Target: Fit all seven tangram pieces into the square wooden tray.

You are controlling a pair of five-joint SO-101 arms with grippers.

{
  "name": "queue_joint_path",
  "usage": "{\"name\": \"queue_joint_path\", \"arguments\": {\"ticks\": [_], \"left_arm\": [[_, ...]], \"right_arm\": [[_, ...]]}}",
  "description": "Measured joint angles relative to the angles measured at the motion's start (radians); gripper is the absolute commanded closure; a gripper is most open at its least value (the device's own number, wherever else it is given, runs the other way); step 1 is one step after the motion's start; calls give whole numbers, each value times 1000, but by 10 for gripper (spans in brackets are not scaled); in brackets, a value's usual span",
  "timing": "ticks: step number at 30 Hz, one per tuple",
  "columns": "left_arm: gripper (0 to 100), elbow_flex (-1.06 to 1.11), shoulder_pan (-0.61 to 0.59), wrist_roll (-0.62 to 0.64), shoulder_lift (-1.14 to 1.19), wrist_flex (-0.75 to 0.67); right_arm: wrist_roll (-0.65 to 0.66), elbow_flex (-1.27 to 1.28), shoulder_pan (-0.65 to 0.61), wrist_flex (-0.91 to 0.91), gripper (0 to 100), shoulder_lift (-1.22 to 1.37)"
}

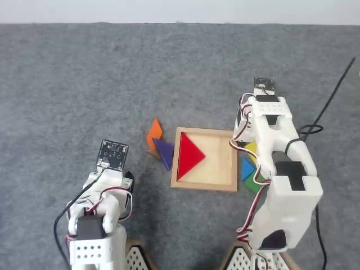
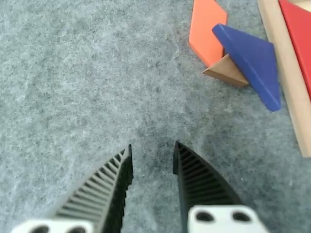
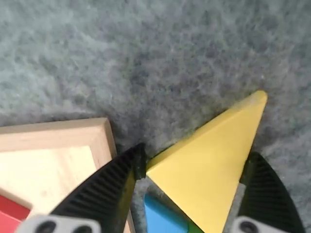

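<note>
Grey carpet [image 1: 84, 84] — right tool [image 3: 194, 156] around yellow triangle [image 3: 221, 141]

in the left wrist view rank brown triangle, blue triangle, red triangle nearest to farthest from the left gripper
1. brown triangle, on the carpet ahead of the left gripper, partly under the blue one
2. blue triangle, lying over it, beside the tray
3. red triangle, inside the tray, beyond its rim
</note>
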Motion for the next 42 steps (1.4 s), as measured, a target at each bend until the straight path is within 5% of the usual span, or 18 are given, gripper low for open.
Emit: {"name": "queue_joint_path", "arguments": {"ticks": [5, 15, 42], "left_arm": [[867, 0, 0, 0, 0, 0], [867, 0, 0, 0, 0, 0], [867, 0, 0, 0, 0, 0]], "right_arm": [[0, 0, 3, 0, 793, 0], [49, -23, 2, 81, 644, -5], [124, 87, -26, 87, 649, -49]]}}
